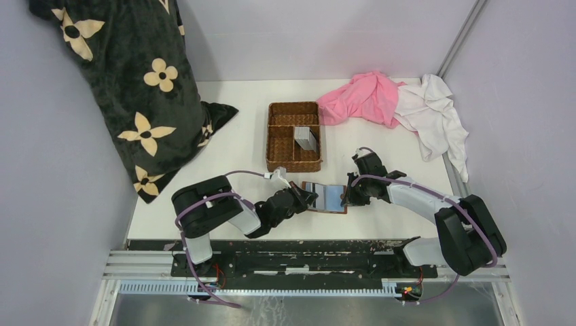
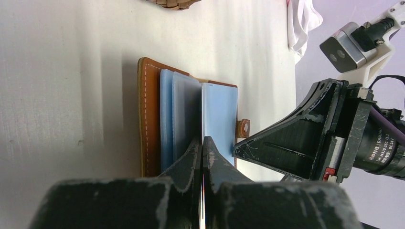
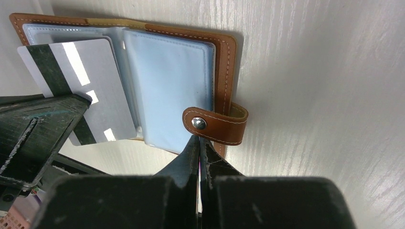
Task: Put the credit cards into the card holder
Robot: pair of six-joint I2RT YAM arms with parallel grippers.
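Observation:
The card holder (image 1: 333, 199) lies open on the white table between my two grippers, brown leather with clear blue sleeves (image 2: 149, 119) (image 3: 224, 62). My left gripper (image 1: 309, 197) (image 2: 201, 140) is shut on a grey credit card with a dark stripe (image 3: 90, 95). It holds the card edge-on at the holder's left page. My right gripper (image 1: 348, 197) (image 3: 198, 139) is shut, with its tips at the holder's right edge beside the snap tab (image 3: 215, 125). More grey cards (image 1: 307, 138) stand in the wicker basket (image 1: 270, 136).
The wicker basket stands just behind the holder. A black flower-print cushion (image 1: 136, 81) fills the back left. A pink cloth (image 1: 363, 98) and a white cloth (image 1: 435, 112) lie at the back right. Grey walls close in both sides.

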